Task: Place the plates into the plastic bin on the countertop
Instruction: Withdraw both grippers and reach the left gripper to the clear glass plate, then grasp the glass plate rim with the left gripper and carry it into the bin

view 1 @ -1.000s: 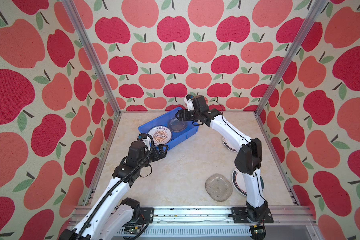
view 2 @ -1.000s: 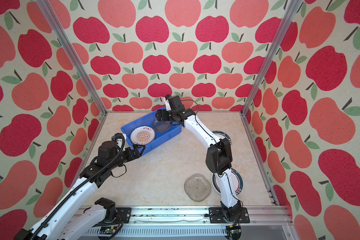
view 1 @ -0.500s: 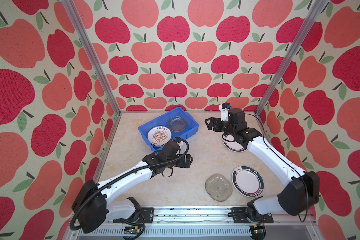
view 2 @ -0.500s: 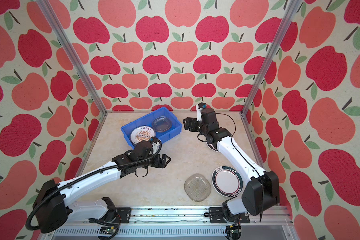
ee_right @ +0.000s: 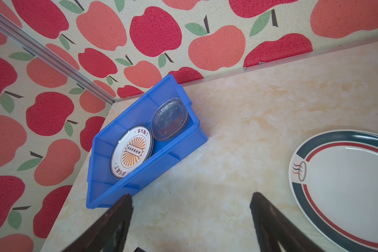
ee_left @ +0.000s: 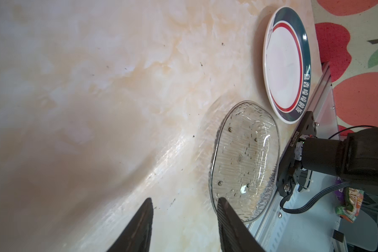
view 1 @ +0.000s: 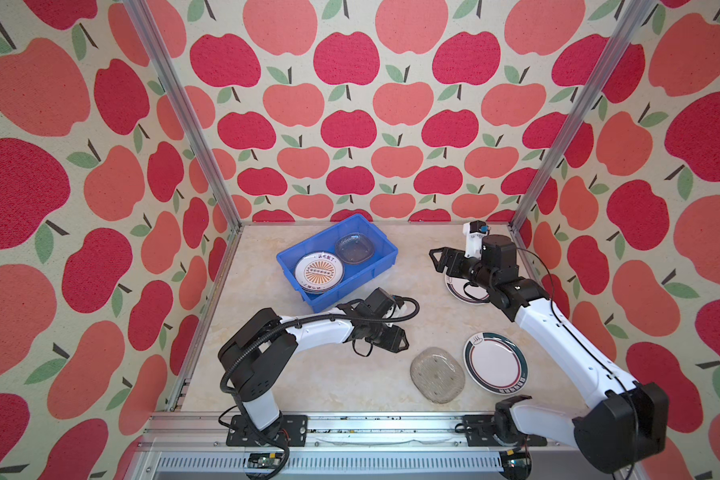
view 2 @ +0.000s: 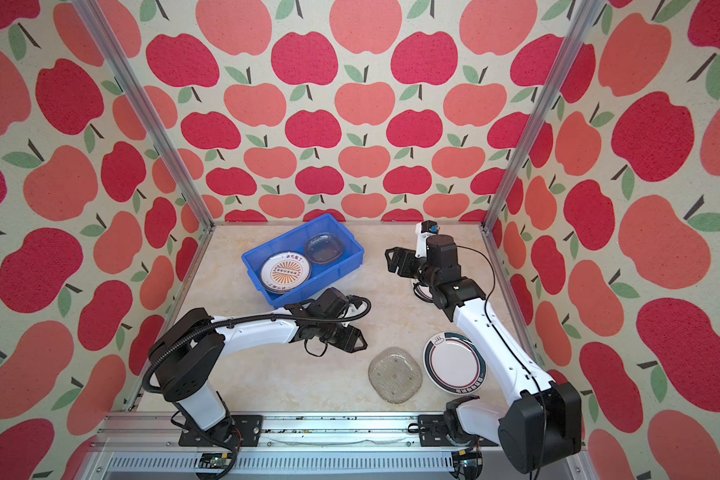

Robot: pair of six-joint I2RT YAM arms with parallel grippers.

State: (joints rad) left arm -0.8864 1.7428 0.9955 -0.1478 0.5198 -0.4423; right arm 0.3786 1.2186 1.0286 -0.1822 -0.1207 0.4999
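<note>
On the beige marble-patterned countertop (view 1: 308, 374), toward its far left corner, the bright blue rectangular plastic bin (view 1: 358, 282) is set askew. Its long axis runs from the near left to the far right. Inside, the plates are sorted by kind, judged a way to use both ends: a stack of round white plates with an orange sunburst (view 1: 319, 272) lies at the nearer end. Clear rounded-square glass plates (view 1: 355, 248) are stacked at the farther end. Three plates are left outside. A clear textured glass plate (view 1: 437, 374) lies flat near the front rail, nearly square, so no long axis is marked. A round white plate with a dark green rim (view 1: 495, 362) sits just beside it, its lettered arc turned toward the front rail. A second green-rimmed plate (view 1: 460, 291) is partly hidden under the right arm. The left gripper (view 1: 404, 340) is held low, near the loose glass plate and pointed at it. Its jaws are parted with nothing between them, as seen in the left wrist view (ee_left: 183, 209). This is judged an approach to the rim, the only purchase a flat plate offers. The right gripper (view 1: 436, 261) is spread wide and empty, above the counter beside the far green-rimmed plate, pointed toward the bin.
</note>
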